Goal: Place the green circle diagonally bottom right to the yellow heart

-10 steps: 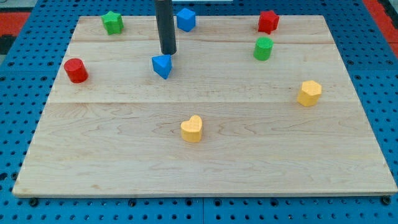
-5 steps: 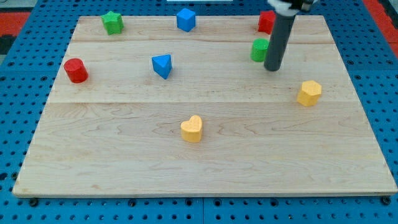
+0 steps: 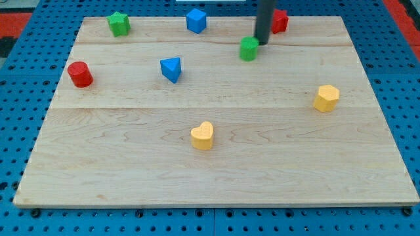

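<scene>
The green circle [image 3: 249,48] sits on the wooden board [image 3: 216,170] near the view's top, right of centre. My tip [image 3: 262,42] stands just to its upper right, touching or almost touching it. The yellow heart [image 3: 203,136] lies below the board's centre, well down and to the left of the green circle.
A red block [image 3: 281,21] sits right behind the rod. A yellow hexagon [image 3: 326,98] lies at the right. A blue triangle [image 3: 170,69], a blue cube [image 3: 195,20], a green star [image 3: 119,23] and a red cylinder [image 3: 80,74] are spread over the top left.
The rod swept from beside the blue triangle across to the green circle, then round to its upper right. The green circle has slid left by about one block's width.
</scene>
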